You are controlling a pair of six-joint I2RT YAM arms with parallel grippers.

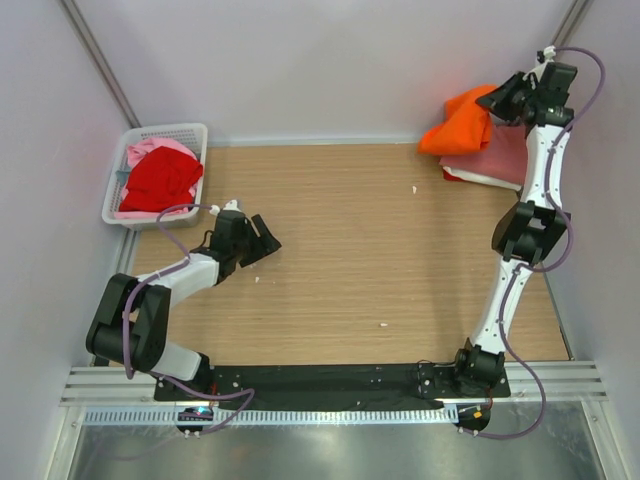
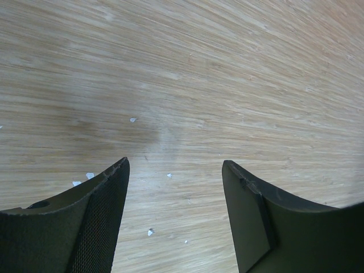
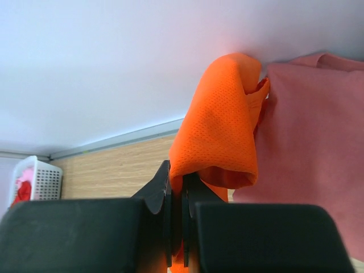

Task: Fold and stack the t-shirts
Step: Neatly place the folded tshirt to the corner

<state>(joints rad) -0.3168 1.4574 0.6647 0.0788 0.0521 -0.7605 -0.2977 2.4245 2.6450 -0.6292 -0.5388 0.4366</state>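
Note:
A bright orange t-shirt (image 1: 462,124) hangs bunched at the table's far right corner, over a folded salmon-pink t-shirt (image 1: 500,160). My right gripper (image 1: 503,100) is shut on a fold of the orange shirt (image 3: 219,136), holding it up against the back wall beside the salmon-pink shirt (image 3: 313,142). My left gripper (image 1: 262,243) is open and empty, low over the bare wood (image 2: 176,142) at the left. A red t-shirt (image 1: 160,180) and a pale pink one (image 1: 150,152) lie in the white mesh basket (image 1: 190,133).
The basket stands at the far left corner against the wall and shows small in the right wrist view (image 3: 34,179). White crumbs (image 1: 383,323) dot the wooden tabletop. Grey walls close in the back and both sides.

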